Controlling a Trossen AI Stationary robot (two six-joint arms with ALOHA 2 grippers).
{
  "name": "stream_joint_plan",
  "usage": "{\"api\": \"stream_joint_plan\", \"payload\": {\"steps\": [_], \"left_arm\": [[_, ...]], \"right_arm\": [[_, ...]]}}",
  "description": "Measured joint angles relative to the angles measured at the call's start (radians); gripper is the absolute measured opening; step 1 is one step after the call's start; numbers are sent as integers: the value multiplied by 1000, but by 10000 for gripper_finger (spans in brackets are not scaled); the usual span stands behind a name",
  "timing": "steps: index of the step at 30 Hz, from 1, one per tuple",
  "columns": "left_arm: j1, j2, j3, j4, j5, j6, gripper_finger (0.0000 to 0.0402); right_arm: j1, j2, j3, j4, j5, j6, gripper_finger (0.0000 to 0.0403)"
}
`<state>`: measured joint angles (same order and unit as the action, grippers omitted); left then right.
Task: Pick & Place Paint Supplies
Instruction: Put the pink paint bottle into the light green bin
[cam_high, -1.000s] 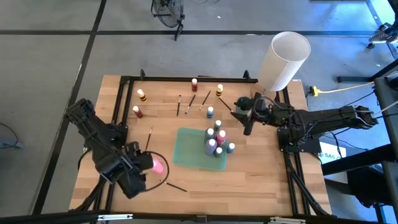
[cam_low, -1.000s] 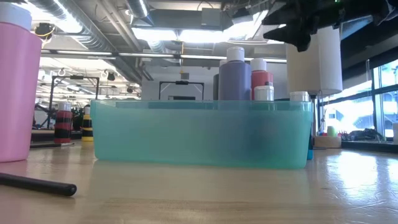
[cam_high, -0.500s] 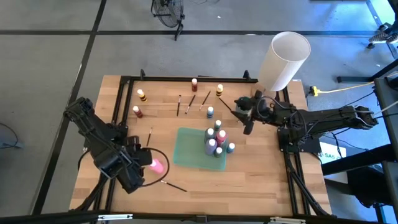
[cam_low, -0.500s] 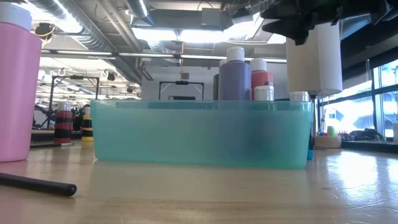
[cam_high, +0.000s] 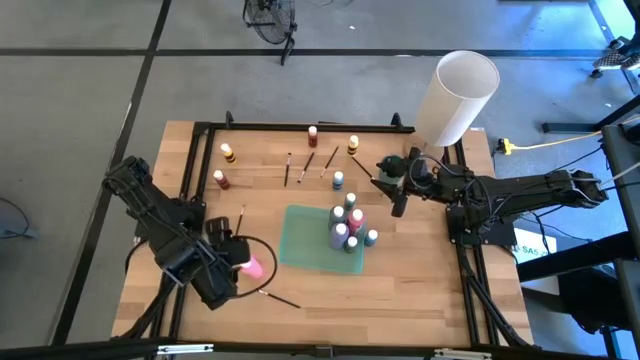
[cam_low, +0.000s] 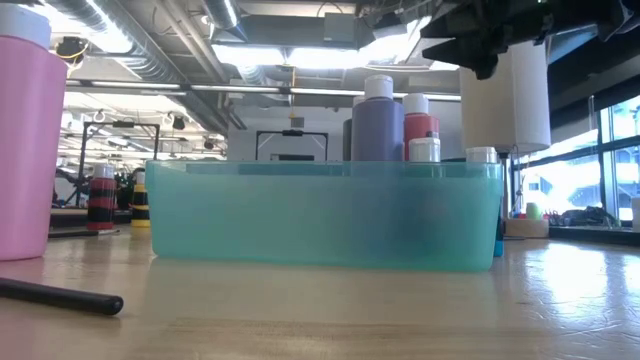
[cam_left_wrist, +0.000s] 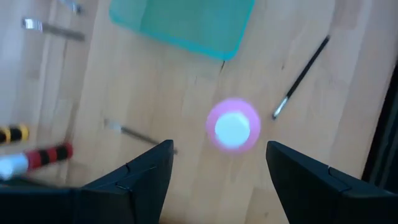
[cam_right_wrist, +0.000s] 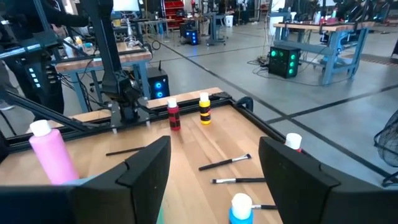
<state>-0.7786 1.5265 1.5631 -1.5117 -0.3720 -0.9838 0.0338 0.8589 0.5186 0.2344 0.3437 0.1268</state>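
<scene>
So the pink bottle (cam_high: 253, 267) stands upright on the near-left tabletop (cam_high: 400, 290), right under the left end effector (cam_left_wrist: 214, 165), whose partly open empty fingers straddle it from above, way nearer than the right end effector (cam_high: 398, 205), also open and empty; the bottle's body is mostly hidden under its cap.

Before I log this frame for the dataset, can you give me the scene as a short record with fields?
left gripper: open, above the pink bottle, not touching it
right gripper: open, empty, raised beside the tray
tray: teal, holds several bottles at its right end
pink bottle: upright on the table, outside the tray
brushes: lying loose on the table
</scene>
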Motion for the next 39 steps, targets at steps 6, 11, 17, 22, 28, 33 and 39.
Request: {"api": "stream_joint_plan", "payload": {"steps": [6, 11, 17, 22, 28, 33, 39], "left_arm": [[-6, 0, 0, 49, -15, 41, 253], [-14, 0, -1, 49, -75, 54, 253], [-34, 0, -1, 49, -92, 29, 253], [-47, 1, -1, 49, -108, 17, 253], [-36, -4, -77, 46, -62, 8, 253], [-22, -7, -83, 80, -55, 43, 253], [-21, -11, -109, 135, -7, 63, 253]], "right_arm": [[9, 0, 0, -10, -9, 24, 248], [28, 0, 0, -23, -9, 24, 248], [42, 26, 0, -13, -9, 26, 248], [42, 53, 0, 21, -8, 21, 248], [42, 62, 0, 45, -7, 15, 248], [42, 63, 0, 43, -5, 14, 248], [42, 63, 0, 41, -5, 11, 248]]}}
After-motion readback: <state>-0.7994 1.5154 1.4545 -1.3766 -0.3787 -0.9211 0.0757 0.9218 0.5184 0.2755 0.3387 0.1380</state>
